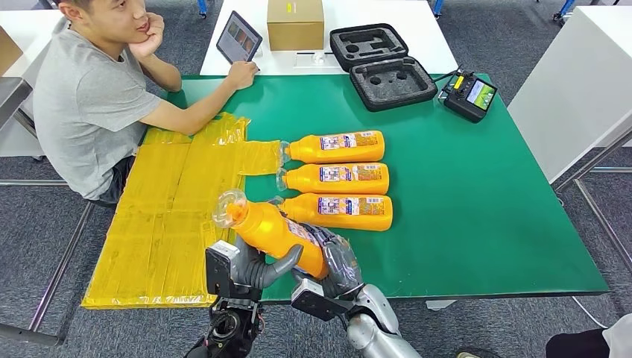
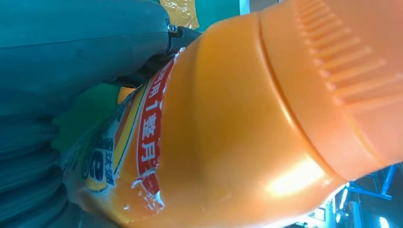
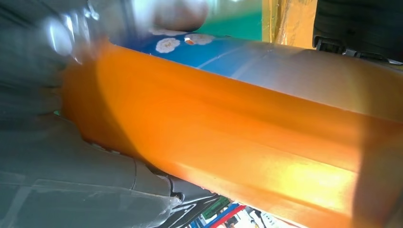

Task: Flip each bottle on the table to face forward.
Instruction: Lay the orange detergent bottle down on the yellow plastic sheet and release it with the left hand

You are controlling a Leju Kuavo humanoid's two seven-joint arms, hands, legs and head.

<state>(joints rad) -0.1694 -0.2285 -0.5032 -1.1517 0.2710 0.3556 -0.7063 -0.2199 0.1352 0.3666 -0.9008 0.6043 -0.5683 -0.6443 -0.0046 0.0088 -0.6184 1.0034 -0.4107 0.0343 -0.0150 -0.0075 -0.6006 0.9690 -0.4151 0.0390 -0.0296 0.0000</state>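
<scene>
Three orange bottles lie side by side on the green table (image 1: 484,216), labels up, clear caps to the left: the far bottle (image 1: 335,146), the middle bottle (image 1: 335,178) and the near bottle (image 1: 339,211). A fourth orange bottle (image 1: 272,230) is lifted and tilted near the table's front edge, its clear cap up and to the left. My left hand (image 1: 264,267) grips it from below and my right hand (image 1: 337,261) holds its base end. In the left wrist view the held bottle (image 2: 237,123) shows a torn label; in the right wrist view the bottle (image 3: 247,142) shows its orange side.
A yellow plastic sheet (image 1: 164,216) covers the table's left part. A person (image 1: 89,97) sits at the far left with an arm on the table beside a tablet (image 1: 238,37). A black foam case (image 1: 381,66), a controller (image 1: 469,94) and a cardboard box (image 1: 295,24) sit at the back.
</scene>
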